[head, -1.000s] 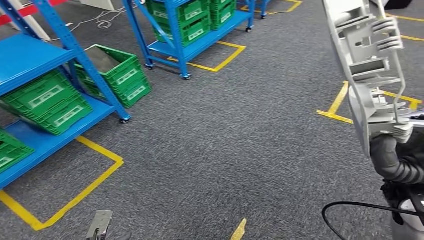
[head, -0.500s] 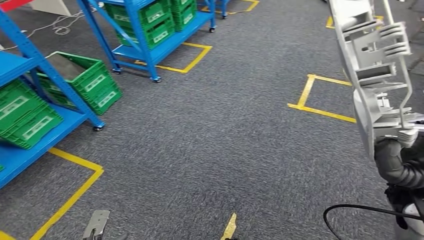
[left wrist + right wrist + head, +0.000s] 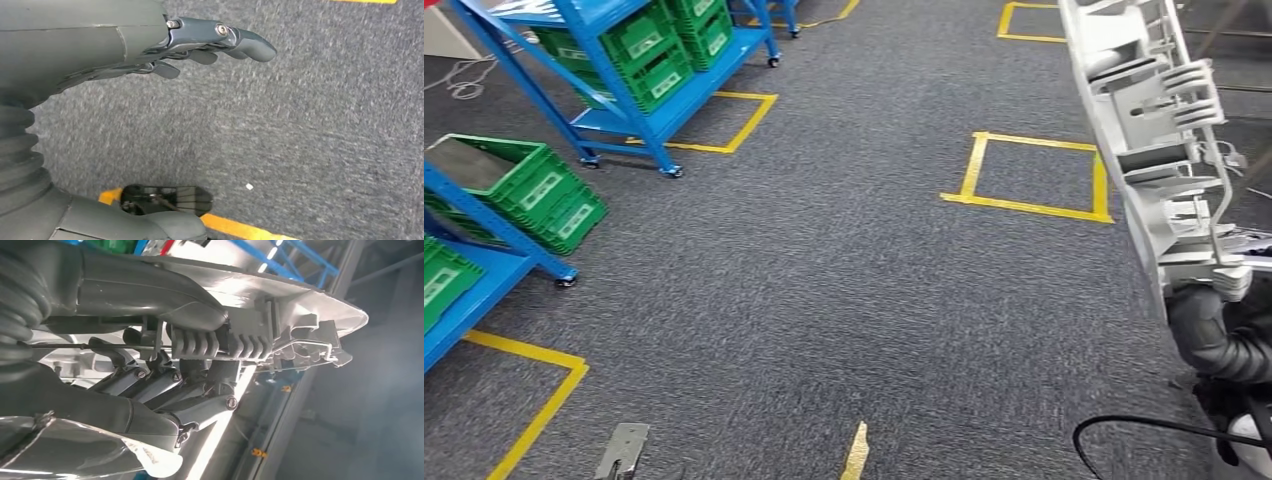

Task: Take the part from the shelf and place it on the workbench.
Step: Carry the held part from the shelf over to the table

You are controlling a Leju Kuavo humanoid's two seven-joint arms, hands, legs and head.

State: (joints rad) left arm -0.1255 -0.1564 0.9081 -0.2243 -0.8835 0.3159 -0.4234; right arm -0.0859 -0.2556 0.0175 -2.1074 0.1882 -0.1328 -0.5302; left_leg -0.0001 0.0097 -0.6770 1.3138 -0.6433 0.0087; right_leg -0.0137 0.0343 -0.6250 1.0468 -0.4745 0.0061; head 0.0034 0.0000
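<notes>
The part [image 3: 1159, 150] is a long pale grey plastic moulding with ribs and clips. It stands upright at the right of the head view, above my right arm's ribbed wrist cover [image 3: 1214, 335]. In the right wrist view my right hand [image 3: 165, 385] grips the part [image 3: 280, 325], its dark fingers wrapped into the ribbed inner side. My left hand [image 3: 200, 45] hangs over the grey carpet with its fingers stretched out and nothing in it. Only the workbench's metal legs show, at the right edge of the head view.
Blue wheeled shelves with green crates [image 3: 634, 60] stand at the far left, and another green crate [image 3: 534, 190] sits under a nearer shelf. Yellow tape squares [image 3: 1034, 205] mark the carpet. A black cable [image 3: 1144, 425] loops at the lower right.
The whole picture has shifted: the camera has turned, so shelves and tape marks slide left and downward. The part stays gripped in my right hand, the left hand stays empty.
</notes>
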